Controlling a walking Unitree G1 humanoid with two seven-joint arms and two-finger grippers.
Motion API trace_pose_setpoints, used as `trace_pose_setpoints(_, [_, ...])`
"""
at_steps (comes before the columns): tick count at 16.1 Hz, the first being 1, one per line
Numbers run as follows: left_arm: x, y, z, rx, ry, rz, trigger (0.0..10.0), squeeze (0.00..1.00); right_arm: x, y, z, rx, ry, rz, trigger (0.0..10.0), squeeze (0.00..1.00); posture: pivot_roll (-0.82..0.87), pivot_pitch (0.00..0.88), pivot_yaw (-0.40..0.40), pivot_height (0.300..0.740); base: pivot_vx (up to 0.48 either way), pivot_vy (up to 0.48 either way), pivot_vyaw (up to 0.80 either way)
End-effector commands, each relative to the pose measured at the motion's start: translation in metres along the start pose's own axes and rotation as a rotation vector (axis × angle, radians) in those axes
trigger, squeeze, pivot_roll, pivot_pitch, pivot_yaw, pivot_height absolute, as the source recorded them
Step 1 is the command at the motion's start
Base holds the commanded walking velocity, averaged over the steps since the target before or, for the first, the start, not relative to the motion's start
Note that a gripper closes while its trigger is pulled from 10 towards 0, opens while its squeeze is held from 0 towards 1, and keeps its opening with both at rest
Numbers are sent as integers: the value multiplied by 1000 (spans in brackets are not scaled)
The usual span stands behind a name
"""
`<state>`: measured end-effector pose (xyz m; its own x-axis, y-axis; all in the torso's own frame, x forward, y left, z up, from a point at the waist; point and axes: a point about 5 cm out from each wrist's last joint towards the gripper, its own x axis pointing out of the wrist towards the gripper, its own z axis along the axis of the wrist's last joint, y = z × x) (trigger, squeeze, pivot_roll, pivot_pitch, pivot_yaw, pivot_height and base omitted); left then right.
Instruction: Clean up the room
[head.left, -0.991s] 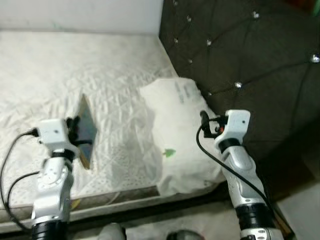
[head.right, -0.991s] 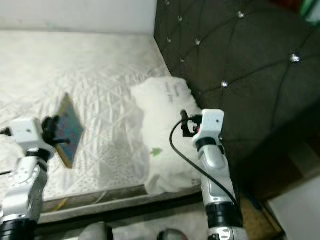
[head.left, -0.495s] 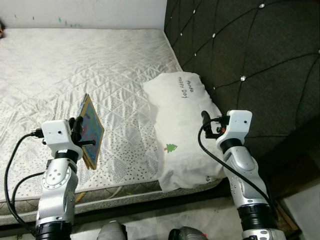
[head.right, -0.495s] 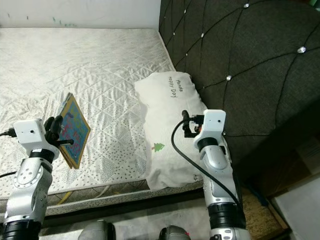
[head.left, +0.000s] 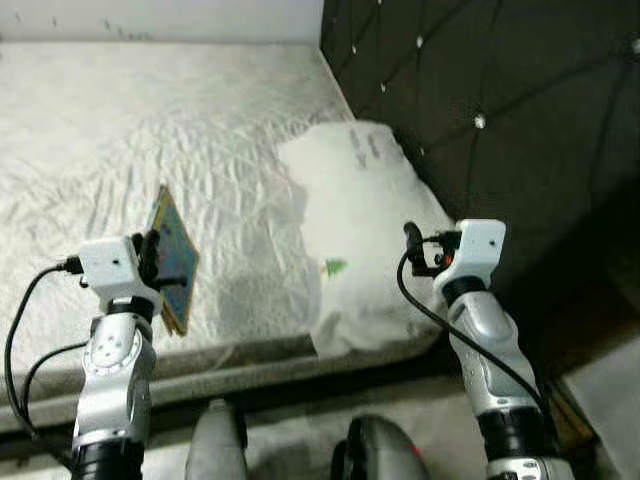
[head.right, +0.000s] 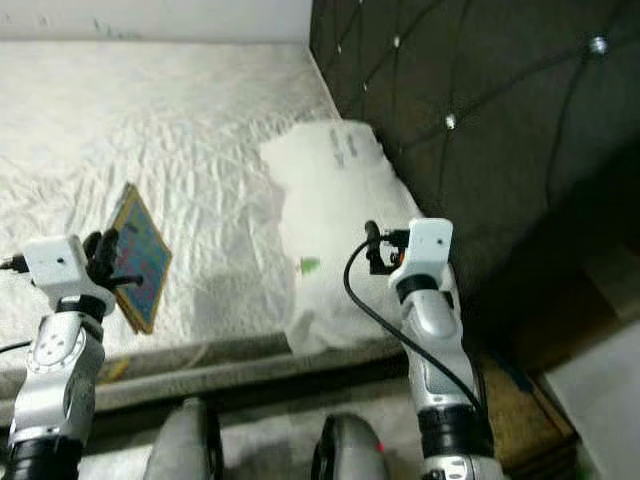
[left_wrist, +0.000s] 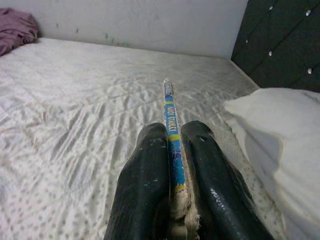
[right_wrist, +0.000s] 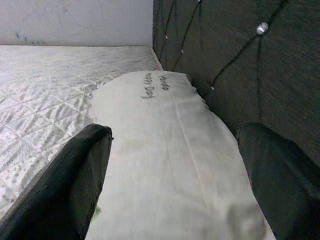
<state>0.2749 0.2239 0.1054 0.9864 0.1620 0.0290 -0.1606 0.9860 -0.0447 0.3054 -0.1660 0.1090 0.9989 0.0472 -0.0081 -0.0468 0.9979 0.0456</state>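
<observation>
My left gripper is shut on a thin colourful picture book, held on edge above the white mattress. In the left wrist view the book's blue spine runs out between the two black fingers. My right gripper is open, hovering over the near end of a white pillow that lies by the headboard. In the right wrist view the pillow spreads between the wide-apart fingers.
A dark tufted headboard rises to the right of the bed. A purple cloth lies at the mattress's far corner by the white wall. The bed's front edge runs just below the grippers, with floor beneath.
The whole picture shifts and blurs as the camera moves, pulling back a little from the bed. Both arms sink a little, the book still held.
</observation>
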Motion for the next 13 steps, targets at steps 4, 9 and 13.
trace_pose_setpoints(4, [1, 0, 10, 9, -64, -21, 10000, 0, 1, -3, 1, -8, 3, -5, 10000, 0, 60, 83, -80, 648, 0, 0, 0])
trace_pose_setpoints(9, [1, 0, 11, 11, -74, -26, 10000, 0, 1, -3, 1, -13, 5, -1, 10000, 0, 58, 88, -83, 648, 243, 0, 0])
trace_pose_setpoints(13, [1, 1, 11, 8, -81, -32, 10000, 0, 1, -2, 1, -13, 7, 4, 10000, 0, 57, 90, -84, 648, 372, 0, 0])
